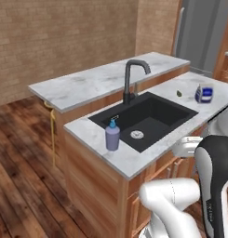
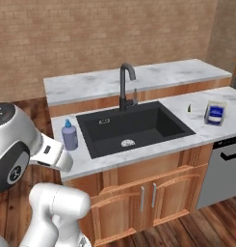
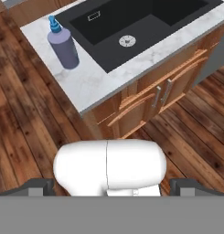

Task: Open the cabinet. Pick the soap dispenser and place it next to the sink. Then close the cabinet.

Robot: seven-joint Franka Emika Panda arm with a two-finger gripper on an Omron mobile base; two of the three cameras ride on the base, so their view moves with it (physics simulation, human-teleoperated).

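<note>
**Soap bottle stands on the counter beside the sink**

Soap dispenser first: the lavender-purple cylindrical soap dispenser point(image 1: 112, 135) with its blue pump top stands upright on the white marble counter point(image 2: 196, 107), just beside the left rim of the black rectangular sink point(image 2: 134, 126) as the right base view shows it. The hand view has the same bottle point(image 3: 63, 45) upright near the counter's corner, apart from the basin edge by a narrow strip of marble. Nothing touches it.

The gripper point(image 3: 111, 185) hangs well back from the counter, above the dark wooden plank floor point(image 3: 22, 137), and its two small dark finger tips stand far apart at the bottom corners of the hand view, wide open with nothing between them.

A tall black gooseneck tap point(image 1: 132, 78) rises behind the basin, and a round silver drain point(image 3: 126, 41) sits in the basin floor. On the far side of the sink a small blue-and-white packet point(image 2: 215, 113) rests on the marble (its label is too blurred to read), with a tiny dark speck point(image 2: 189, 108) near it that I cannot identify. Under the counter are low reddish-brown wooden doors with short silver handles point(image 2: 147, 198), both shut. A raised marble ledge point(image 1: 83, 82) runs behind the sink, in front of a tan brick wall point(image 2: 90, 34).
</note>
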